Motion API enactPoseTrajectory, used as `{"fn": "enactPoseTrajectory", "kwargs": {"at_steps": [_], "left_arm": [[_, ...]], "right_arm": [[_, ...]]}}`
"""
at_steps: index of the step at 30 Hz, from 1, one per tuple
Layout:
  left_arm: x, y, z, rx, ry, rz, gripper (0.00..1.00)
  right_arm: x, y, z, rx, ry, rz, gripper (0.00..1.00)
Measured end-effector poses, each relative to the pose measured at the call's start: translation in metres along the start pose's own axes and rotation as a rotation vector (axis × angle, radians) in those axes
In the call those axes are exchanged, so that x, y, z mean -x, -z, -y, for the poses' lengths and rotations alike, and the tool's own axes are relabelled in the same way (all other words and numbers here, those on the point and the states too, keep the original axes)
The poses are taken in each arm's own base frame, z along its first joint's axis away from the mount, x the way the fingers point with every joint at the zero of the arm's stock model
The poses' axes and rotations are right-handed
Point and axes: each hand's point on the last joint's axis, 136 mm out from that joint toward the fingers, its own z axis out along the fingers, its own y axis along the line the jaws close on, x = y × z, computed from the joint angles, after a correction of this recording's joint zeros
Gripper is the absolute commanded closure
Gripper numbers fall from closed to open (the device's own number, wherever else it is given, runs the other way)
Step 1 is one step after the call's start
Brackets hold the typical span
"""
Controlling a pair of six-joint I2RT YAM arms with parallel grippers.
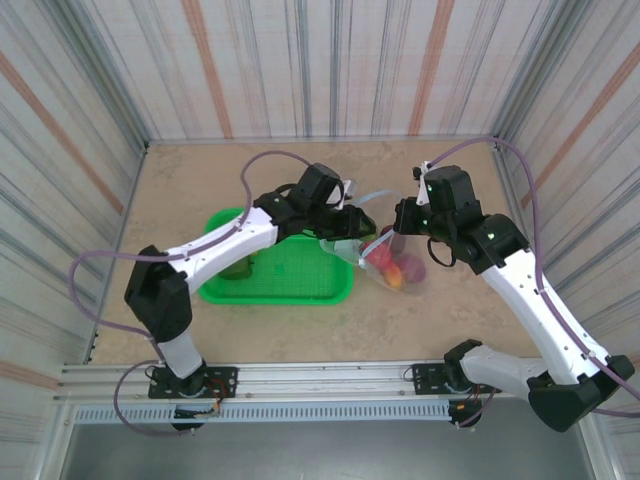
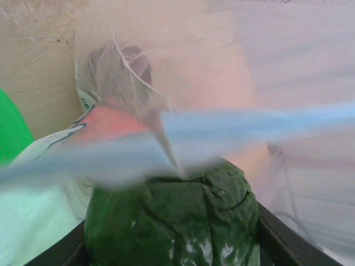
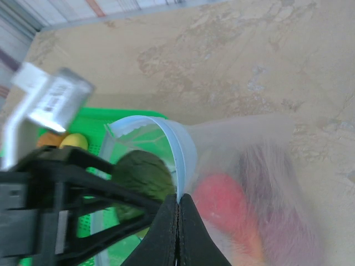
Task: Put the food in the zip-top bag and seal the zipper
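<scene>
- We find the right fingers point(image 3: 166, 233) pressed together on the rim of the zip-top bag point(image 3: 260, 144). They pinch the film where the zipper point(image 3: 186, 152) curves down to their tips, and the mouth stands open just beyond them.
- The left fingers point(image 2: 280, 235) stand part-way apart and hold a dark green vegetable point(image 2: 172, 221) between them. It sits at the bag's mouth, with the zipper strip crossing just ahead of the tips.
- The other food in the bag, red point(image 3: 222, 194), orange and purple, lies in its body beyond the right fingers, resting on the tabletop point(image 1: 190, 180).
- A yellow piece point(image 3: 73, 141) and an orange one lie in the green basket point(image 1: 280, 285), behind the left fingers.
- We judge the film thin, limp and slick. It will sag and fold wherever it is not held, and a pinch on bare film may slide.
- The zipper strip looks the stiffer part and is the sound place to take hold, near its ends for sealing.
- The toys appear light, rounded and glossy, so they are best held across the widest part. The vegetable's wrinkled skin should aid the hold.
</scene>
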Motion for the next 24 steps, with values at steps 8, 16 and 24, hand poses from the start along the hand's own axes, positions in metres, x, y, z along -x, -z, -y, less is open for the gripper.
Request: {"fn": "enactPoseTrajectory", "kwargs": {"at_steps": [8,16,24], "left_arm": [[-0.004,-0.042,0.007,-0.009,0.005,-0.049,0.26],[0.003,-0.041,0.016,-0.027,-0.002,-0.031,0.19],[0.002,-0.039,0.017,-0.025,-0.011,-0.033,0.58]], "right_arm": [[0.0,0.0,-0.002,0.006,0.0,0.001,1.0],[-0.001,0.0,-0.005,0.024,-0.001,-0.004,1.0],[-0.002,-0.002,-0.005,0.024,0.0,-0.005,1.0]]}}
